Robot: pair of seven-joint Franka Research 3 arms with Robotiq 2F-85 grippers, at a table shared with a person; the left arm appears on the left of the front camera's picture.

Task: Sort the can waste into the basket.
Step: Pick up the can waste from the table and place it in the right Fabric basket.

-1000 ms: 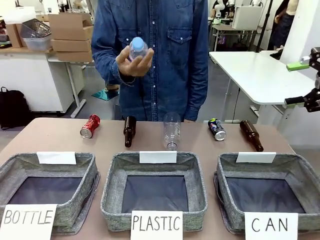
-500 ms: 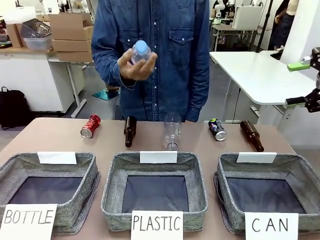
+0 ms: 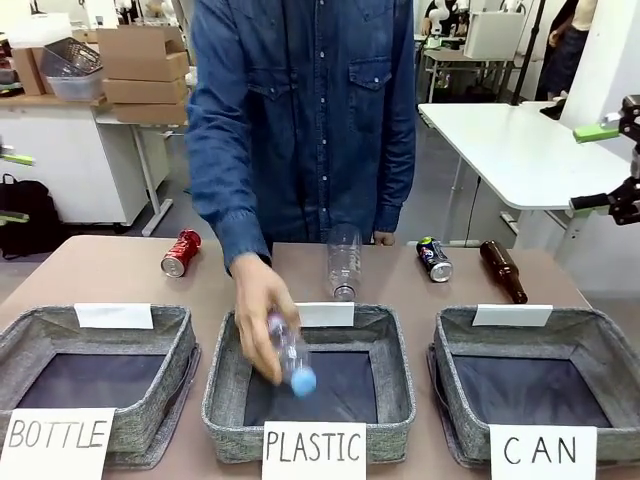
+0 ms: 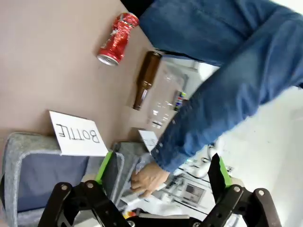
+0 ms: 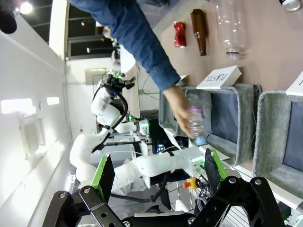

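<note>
— Grey fabric first, from the front. We see three baskets in a row along our edge of the bench [image 3: 100,270], and the CAN basket [image 3: 585,325] is the one at our right. Where are the cans?
— Both lie on the far side of the bench. The red can [image 3: 180,252] is at the far left, beyond the BOTTLE basket [image 3: 172,322]. The blue can [image 3: 434,258] lies beyond the CAN basket, between a clear bottle [image 3: 343,262] and a brown bottle [image 3: 503,270].
— What stands in our way?
— The person's hand [image 3: 255,310] reaches down over the PLASTIC basket [image 3: 395,390], holding a blue-capped bottle [image 3: 288,352]. The denim sleeve [image 3: 225,200] crosses the middle of the bench. Our right end effector [image 3: 576,168] hangs off to the right, fingers spread and holding nothing. Our left end effector [image 3: 14,187], at the left edge, is spread too.
— And from the left wrist?
— We look out between wide-apart fingers with nothing in them. The red can [image 4: 114,39] and a brown bottle [image 4: 146,79] lie near each other without touching. The blue can [image 4: 179,100] shows small past them, just beside the sleeve [image 4: 227,94], which cuts across much of the view.
— From the right wrist?
— Again we see spread, empty fingers. The hand [image 5: 177,106] and its bottle are over the PLASTIC basket [image 5: 247,123], with the CAN basket [image 5: 270,132] just beside it. The red can [image 5: 179,34] lies far off, next to a brown bottle.
</note>
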